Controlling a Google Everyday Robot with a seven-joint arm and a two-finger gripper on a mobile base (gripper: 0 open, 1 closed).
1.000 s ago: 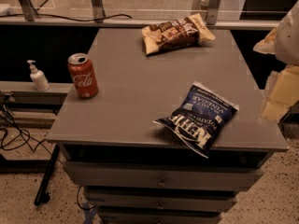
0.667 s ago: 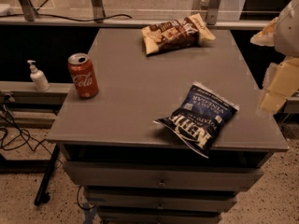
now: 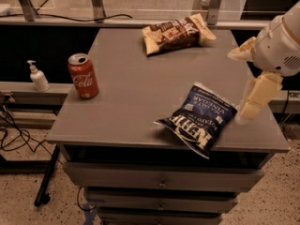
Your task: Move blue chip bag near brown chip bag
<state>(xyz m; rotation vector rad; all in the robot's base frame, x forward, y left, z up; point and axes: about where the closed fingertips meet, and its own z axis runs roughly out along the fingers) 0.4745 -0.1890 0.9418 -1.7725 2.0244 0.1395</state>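
Observation:
The blue chip bag [image 3: 201,119] lies flat near the front right edge of the grey cabinet top [image 3: 131,97], its white lettering towards the front and one corner hanging over the edge. The brown chip bag [image 3: 177,33] lies at the back of the top, right of centre. My gripper [image 3: 247,76] hangs at the right edge of the top, just right of and above the blue bag. Its cream fingers [image 3: 257,96] are spread apart and hold nothing.
A red cola can [image 3: 83,76] stands upright near the left edge of the top. A small white pump bottle [image 3: 37,77] stands on a lower ledge to the left. Cables lie on the floor at the left. Drawers are below the top.
My gripper has moved left and slightly down, from beyond the right edge towards the blue bag. The bags and the can have not moved.

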